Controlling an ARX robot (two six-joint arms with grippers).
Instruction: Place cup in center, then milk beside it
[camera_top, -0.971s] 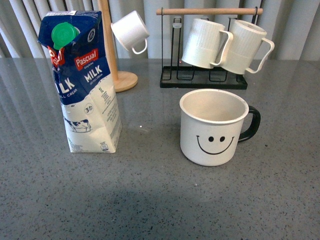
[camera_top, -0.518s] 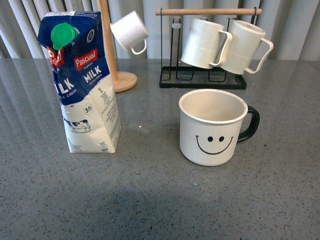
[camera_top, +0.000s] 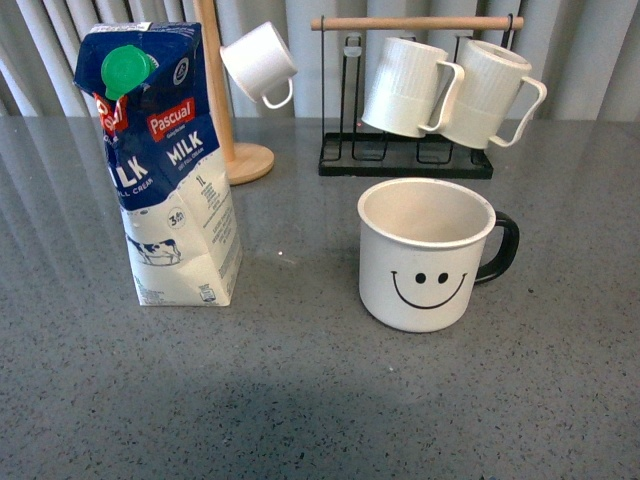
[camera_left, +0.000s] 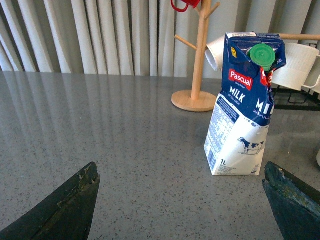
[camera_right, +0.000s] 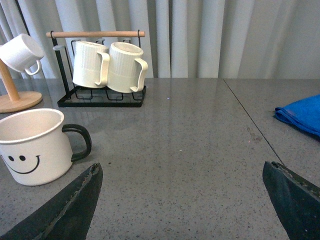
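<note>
My left gripper (camera_left: 180, 169) and right gripper (camera_right: 181, 167) gape wide, empty. Open tabletop (camera_top: 300, 400) lies at six o'clock of cup (camera_top: 425, 265) and milk (camera_top: 175, 190); mug rack (camera_top: 405, 160) and wooden tree (camera_top: 246, 160) stand at twelve.

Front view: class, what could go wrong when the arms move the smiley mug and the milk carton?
The tall blue-and-white Pascual milk carton is narrow-based; a high push could tip it. The wide white enamel smiley mug stands in front of the black wire rack of ribbed white mugs; a reaching arm might knock them.
</note>
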